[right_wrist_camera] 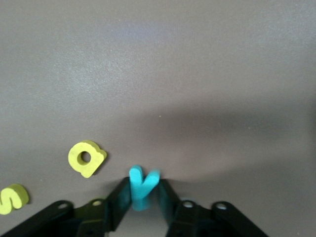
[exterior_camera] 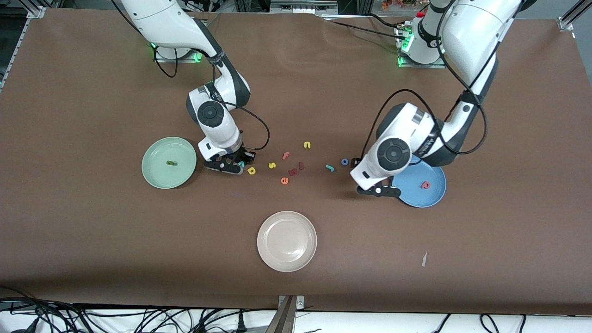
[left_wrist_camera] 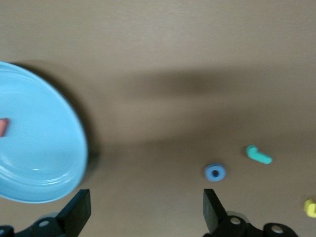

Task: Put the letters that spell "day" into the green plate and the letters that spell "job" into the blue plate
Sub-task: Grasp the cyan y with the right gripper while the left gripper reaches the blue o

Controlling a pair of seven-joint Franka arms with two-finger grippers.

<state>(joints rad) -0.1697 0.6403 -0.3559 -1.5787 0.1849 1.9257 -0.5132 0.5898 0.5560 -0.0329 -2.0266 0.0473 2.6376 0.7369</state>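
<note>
Brown paper covers the counter (exterior_camera: pixel 92 240) you see from the front. Your green plate (exterior_camera: pixel 157 178) sits toward the right arm's end, and the dark green "d" (exterior_camera: pixel 171 163) already lies in it. Your right tool (exterior_camera: pixel 237 163) is down on the counter just beside that plate, at the cyan "y" (exterior_camera: pixel 241 163). The yellow "a" (exterior_camera: pixel 251 170) lies just beside it. Toward the left arm's end, the blue plate (exterior_camera: pixel 437 196) holds the red-pink "b" (exterior_camera: pixel 425 185). The left tool (exterior_camera: pixel 356 173) hangs well up beside that plate, near the blue "o" (exterior_camera: pixel 344 162) and the teal "j" (exterior_camera: pixel 329 168).

Now look from the left wrist. The two fingers (left_wrist_camera: pixel 211 210) stand wide apart and hold nothing. The blue plate (left_wrist_camera: pixel 44 163) is on one side, and the "o" (left_wrist_camera: pixel 215 172) and "j" (left_wrist_camera: pixel 258 154) lie on the bare counter, not yet between the fingers.

Now look from the right wrist. The fingers (right_wrist_camera: pixel 120 197) press on the "y" (right_wrist_camera: pixel 143 185) from both sides, so your tool is clamped on it. The "a" (right_wrist_camera: pixel 87 158) is close by, and a yellow "s" (right_wrist_camera: pixel 12 199) lies a bit farther off.

Be careful here. The pinch looks low on the little letter, so it may slip out when you lift. The tool could also bump the "a" if you swing sideways too soon.
</note>
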